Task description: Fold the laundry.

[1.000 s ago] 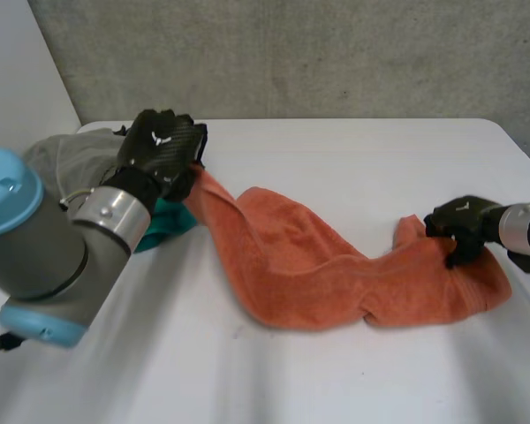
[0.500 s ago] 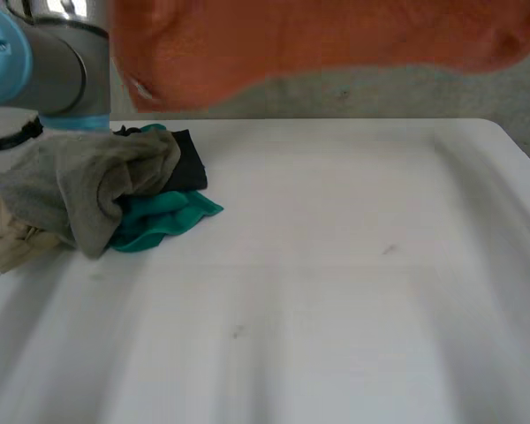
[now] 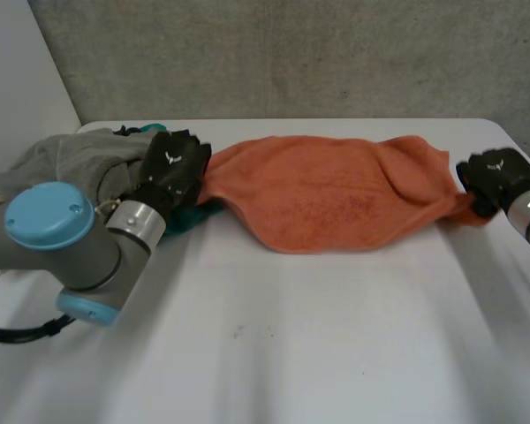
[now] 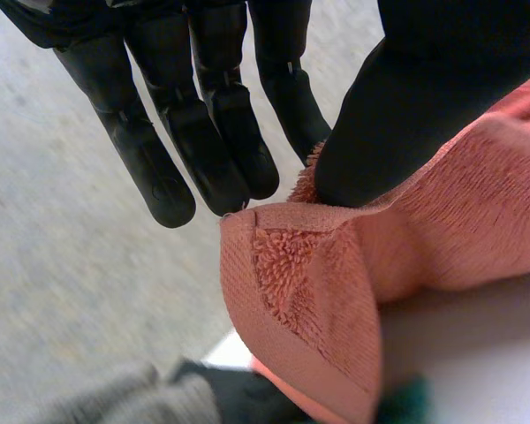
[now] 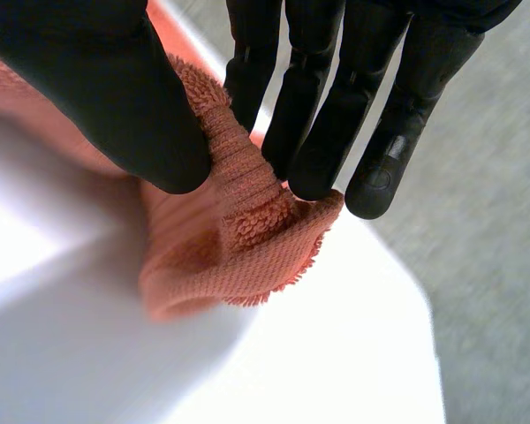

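The orange towel (image 3: pixel 336 190), of looped terry with a flat hemmed border, is stretched wide between two pinched ends, and its near edge sags in a curve. The left hand (image 3: pixel 172 168) pinches one corner and the right hand (image 3: pixel 495 177) pinches the other. Beside the left end lies a crumpled grey garment (image 3: pixel 71 163) with a teal cloth (image 3: pixel 187 218).

Your head camera sits behind and between the arms, looking down across the desk (image 3: pixel 336 336) toward the grey wall (image 3: pixel 291 53). Each wrist camera looks along its own palm from very close: left robot hand (image 4: pixel 203 132), right robot hand (image 5: pixel 322 115). All three views share the orange towel (image 3: pixel 336 194); each wrist view catches one pinched corner.
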Robot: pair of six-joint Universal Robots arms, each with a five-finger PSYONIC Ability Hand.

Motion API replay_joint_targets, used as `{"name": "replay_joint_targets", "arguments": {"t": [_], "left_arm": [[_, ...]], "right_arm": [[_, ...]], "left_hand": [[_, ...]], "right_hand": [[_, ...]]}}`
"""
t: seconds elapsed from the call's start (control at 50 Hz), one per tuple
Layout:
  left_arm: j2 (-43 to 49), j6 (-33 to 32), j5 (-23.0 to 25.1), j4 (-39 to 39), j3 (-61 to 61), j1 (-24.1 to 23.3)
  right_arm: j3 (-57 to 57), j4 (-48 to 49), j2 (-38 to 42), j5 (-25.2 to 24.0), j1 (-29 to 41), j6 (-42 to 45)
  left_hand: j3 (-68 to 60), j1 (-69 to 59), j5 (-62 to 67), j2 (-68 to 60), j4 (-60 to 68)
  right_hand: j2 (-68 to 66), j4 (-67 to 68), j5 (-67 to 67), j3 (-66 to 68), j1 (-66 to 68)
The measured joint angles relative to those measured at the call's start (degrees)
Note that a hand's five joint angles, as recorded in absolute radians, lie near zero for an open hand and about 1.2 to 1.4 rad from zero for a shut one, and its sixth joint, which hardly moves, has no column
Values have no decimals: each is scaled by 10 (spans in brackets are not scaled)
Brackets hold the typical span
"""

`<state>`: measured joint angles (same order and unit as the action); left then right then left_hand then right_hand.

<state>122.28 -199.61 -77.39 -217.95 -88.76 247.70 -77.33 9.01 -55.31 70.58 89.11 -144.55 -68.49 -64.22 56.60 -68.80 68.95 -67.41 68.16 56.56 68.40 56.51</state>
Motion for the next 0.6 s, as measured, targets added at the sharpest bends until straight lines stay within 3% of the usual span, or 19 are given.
{"name": "replay_joint_targets", "arguments": {"t": [0.08,0.24,0.34,0.46,0.6], "left_arm": [[-51,-6,-3,103,-22,-2],[-192,-46,-8,386,-57,-7],[-238,-71,-7,516,-86,-16],[-224,-79,-7,524,-95,-28],[-132,-79,-29,421,-59,-35]], "right_arm": [[-11,-120,-40,1,-28,65],[-59,-402,-174,-1,-125,238],[-112,-495,-225,-8,-175,333],[-159,-475,-231,-11,-185,360],[-150,-368,-174,3,-166,340]], "left_hand": [[0,0,0,0,0],[0,0,0,0,0],[0,0,0,0,0],[0,0,0,0,0],[0,0,0,0,0]], "right_hand": [[0,0,0,0,0],[0,0,1,0,0],[0,0,2,0,0],[0,0,2,0,0],[0,0,2,0,0]]}}
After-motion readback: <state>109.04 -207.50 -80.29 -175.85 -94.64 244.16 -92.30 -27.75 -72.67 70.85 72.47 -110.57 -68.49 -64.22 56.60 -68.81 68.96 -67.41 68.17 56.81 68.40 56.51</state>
